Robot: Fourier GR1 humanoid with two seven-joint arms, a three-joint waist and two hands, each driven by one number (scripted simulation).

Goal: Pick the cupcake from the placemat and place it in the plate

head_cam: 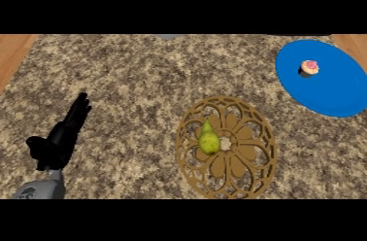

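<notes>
Cupcake [310, 68]: you have one, on the one blue plate [337, 96], far right of your left hand [58, 138]. That hand rests straight-fingered, holding nothing, on the surface [129, 79]. One pear [208, 138] lies on one placemat [251, 172] between.

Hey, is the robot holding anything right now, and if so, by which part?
Nothing is held. The left hand is open with straight fingers over bare counter, and the right hand is out of view. The cupcake sits untouched on the blue plate.
</notes>
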